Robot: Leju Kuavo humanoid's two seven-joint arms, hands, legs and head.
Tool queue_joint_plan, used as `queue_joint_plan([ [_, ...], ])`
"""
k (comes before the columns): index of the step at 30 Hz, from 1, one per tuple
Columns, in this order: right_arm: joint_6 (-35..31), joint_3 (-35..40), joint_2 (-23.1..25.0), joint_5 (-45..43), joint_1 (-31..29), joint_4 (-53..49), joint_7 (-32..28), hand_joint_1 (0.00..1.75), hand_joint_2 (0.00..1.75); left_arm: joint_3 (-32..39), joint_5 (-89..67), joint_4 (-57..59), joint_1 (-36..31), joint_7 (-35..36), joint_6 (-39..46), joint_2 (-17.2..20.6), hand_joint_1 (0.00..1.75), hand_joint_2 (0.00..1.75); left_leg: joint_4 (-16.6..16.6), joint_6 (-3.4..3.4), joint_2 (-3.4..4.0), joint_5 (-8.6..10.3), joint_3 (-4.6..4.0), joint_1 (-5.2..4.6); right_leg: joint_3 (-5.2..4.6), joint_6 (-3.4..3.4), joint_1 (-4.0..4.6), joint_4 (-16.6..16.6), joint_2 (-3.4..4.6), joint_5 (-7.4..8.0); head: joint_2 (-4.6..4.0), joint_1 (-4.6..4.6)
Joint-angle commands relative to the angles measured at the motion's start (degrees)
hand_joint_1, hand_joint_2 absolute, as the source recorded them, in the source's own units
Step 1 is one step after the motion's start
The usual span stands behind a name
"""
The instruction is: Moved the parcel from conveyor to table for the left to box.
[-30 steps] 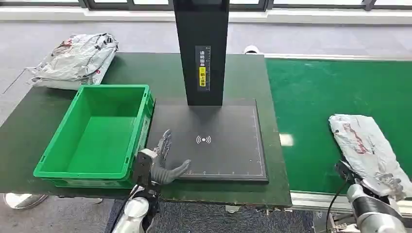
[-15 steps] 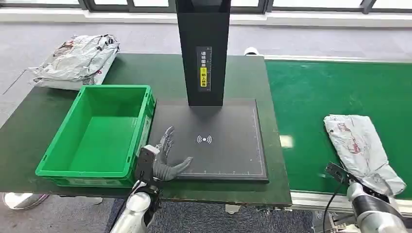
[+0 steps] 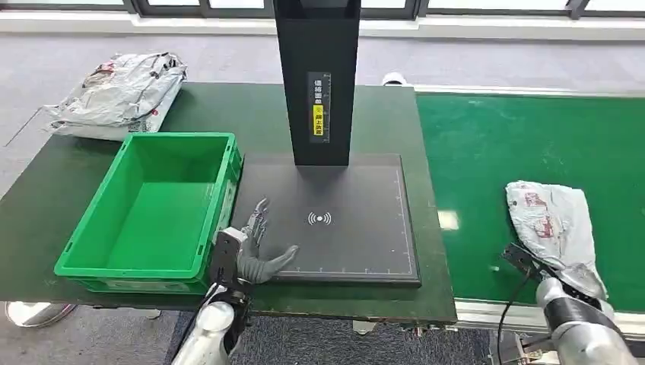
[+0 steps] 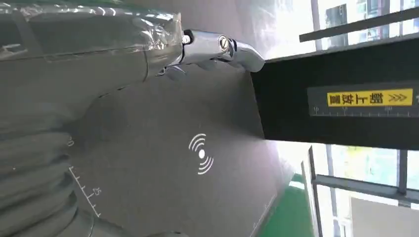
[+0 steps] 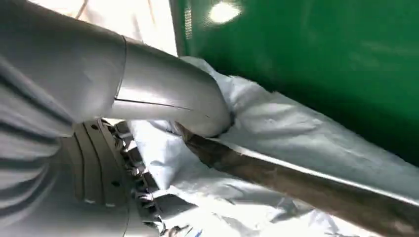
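A grey-white plastic parcel (image 3: 551,220) lies lengthwise on the green conveyor (image 3: 517,129) at the right. My right hand (image 3: 574,295) grips its near end at the conveyor's front edge. In the right wrist view the thumb (image 5: 168,94) presses into the crumpled parcel (image 5: 306,143), with a dark finger on its other side. My left hand (image 3: 255,247) rests open on the front left corner of the black scanner pad (image 3: 350,243), next to the green box (image 3: 179,138). The left wrist view shows its fingers (image 4: 217,47) spread over the pad (image 4: 163,187).
The green box is empty and stands on the dark table (image 3: 228,106). A black column (image 3: 316,76) with a yellow label rises behind the pad. Several more parcels (image 3: 118,91) are piled at the table's far left corner.
The parcel has shifted left and a little away along the conveyor with my right hand on its near end. My left hand has stayed on the pad.
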Motion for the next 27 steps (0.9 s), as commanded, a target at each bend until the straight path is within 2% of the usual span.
queue_joint_plan([
  [1, 0.10, -20.21, 5.32, -17.53, -5.73, 2.71, -16.23, 1.75, 1.75, 2.41, 0.20, -0.39, 0.55, 0.33, 0.76, 1.19, 0.00, 1.75, -0.08, -0.02, 0.51, 0.03, -0.02, 0.03, -0.16, -0.10, 0.06, -0.10, 0.19, 0.15, 0.02, -0.02],
  [4, 0.73, -26.02, 6.75, -27.92, -8.58, 0.43, -26.81, 1.75, 1.75, 3.01, 0.46, -3.10, 2.28, -0.09, 1.74, 1.34, 0.00, 1.75, -0.01, 0.00, 0.31, 0.01, -0.09, -0.02, -0.19, -0.06, -0.01, 0.00, 0.14, 0.08, 0.02, 0.00],
  [6, -0.58, -24.50, 8.33, -29.59, -9.81, -2.47, -29.28, 1.75, 1.75, 3.31, 0.43, -4.22, 3.18, -0.03, 2.22, 1.15, 0.00, 1.75, 0.00, 0.00, 0.47, -0.01, -0.15, -0.05, -0.29, -0.06, -0.06, 0.05, 0.28, 0.09, 0.00, 0.00],
  [7, -2.31, -22.83, 10.52, -31.69, -10.30, -6.31, -32.95, 1.75, 1.75, 3.65, 0.17, -4.66, 3.68, 0.14, 2.86, 0.70, 0.00, 1.75, -0.01, -0.01, 0.75, -0.04, -0.16, -0.03, -0.36, -0.09, -0.05, 0.04, 0.47, 0.15, 0.02, 0.00],
  [8, -2.96, -21.07, 12.14, -33.39, -10.38, -9.41, -33.64, 1.75, 1.75, 3.76, -0.16, -4.65, 3.85, 0.17, 3.20, 0.36, 0.00, 1.75, -0.04, -0.02, 0.87, -0.03, -0.24, -0.01, -0.39, -0.13, -0.02, 0.00, 0.51, 0.19, 0.02, 0.00],
  [10, -3.17, -16.07, 13.58, -38.00, -9.44, -14.09, -30.42, 1.75, 1.75, 3.83, -0.61, -4.16, 3.75, 0.05, 3.53, -0.09, 0.00, 1.75, 0.00, -0.01, 0.58, -0.01, -0.28, -0.03, -0.39, -0.08, -0.08, 0.08, 0.40, 0.13, 0.02, 0.00],
  [12, -3.25, -15.04, 13.29, -39.14, -8.95, -14.22, -30.23, 1.75, 1.75, 3.84, -0.63, -3.97, 3.60, 0.05, 3.57, -0.13, 0.00, 1.75, -0.05, -0.02, 0.70, 0.04, -0.27, 0.00, -0.43, -0.14, -0.03, 0.01, 0.39, 0.18, 0.00, 0.00],
  [13, -4.97, -11.87, 13.30, -41.99, -8.34, -15.62, -32.24, 1.75, 1.75, 4.01, -0.93, -3.97, 3.71, -0.11, 3.83, -0.43, 0.00, 1.75, -0.06, -0.04, 0.51, 0.06, -0.21, 0.02, -0.35, -0.12, -0.01, -0.02, 0.25, 0.13, 0.02, -0.02],
  [14, -5.52, -9.84, 13.85, -44.27, -7.71, -17.97, -33.61, 1.75, 1.75, 4.18, -1.11, -4.08, 3.82, -0.21, 3.98, -0.66, 0.00, 1.75, -0.02, -0.03, 0.28, 0.08, -0.22, 0.01, -0.32, -0.09, -0.01, 0.01, 0.11, 0.08, 0.00, -0.02],
  [17, -7.00, -0.15, 15.42, -48.73, -3.52, -29.31, -32.16, 1.75, 1.75, 4.93, -1.55, -5.52, 4.47, -0.28, 4.39, -1.17, 0.00, 1.75, -0.03, 0.00, 0.19, 0.09, -0.28, -0.01, -0.36, -0.10, -0.02, 0.00, 0.00, 0.10, 0.00, -0.02],
  [20, -8.53, 11.45, 15.80, -50.21, 0.66, -37.72, -30.85, 1.75, 1.75, 5.71, -2.19, -8.32, 5.45, -0.59, 4.89, -1.50, 0.00, 1.75, 0.00, -0.01, 0.11, 0.07, -0.32, 0.03, -0.35, -0.08, -0.01, 0.02, -0.03, 0.07, 0.02, -0.02],
  [21, -9.14, 14.41, 15.99, -49.92, 1.45, -39.12, -30.07, 1.75, 1.75, 5.79, -2.23, -8.87, 5.62, -0.59, 4.91, -1.44, 0.00, 1.75, -0.06, -0.02, 0.33, 0.06, -0.28, 0.05, -0.36, -0.13, 0.02, -0.04, 0.09, 0.11, 0.00, -0.02],
  [22, -8.26, 18.82, 15.97, -49.18, 2.19, -40.25, -29.97, 1.75, 1.75, 5.92, -2.29, -9.31, 5.74, -0.59, 4.95, -1.40, 0.00, 1.75, 0.00, -0.02, 0.15, 0.07, -0.32, 0.03, -0.39, -0.08, -0.02, 0.04, 0.05, 0.08, 0.02, -0.02],
  [25, -7.15, 28.58, 17.32, -47.17, 5.29, -43.30, -28.12, 1.75, 1.75, 6.00, -2.53, -9.98, 6.16, -0.79, 4.73, -1.20, 0.00, 1.75, -0.06, -0.05, 0.42, 0.06, -0.26, 0.07, -0.41, -0.13, 0.04, -0.03, 0.25, 0.13, 0.00, -0.02],
  [27, -7.92, 29.30, 17.92, -46.93, 5.85, -43.48, -27.57, 1.75, 1.75, 6.00, -2.56, -9.99, 6.23, -0.83, 4.70, -1.18, 0.00, 1.75, -0.13, -0.06, 0.48, 0.07, -0.22, 0.08, -0.38, -0.15, 0.06, -0.07, 0.25, 0.14, 0.00, -0.02],
])
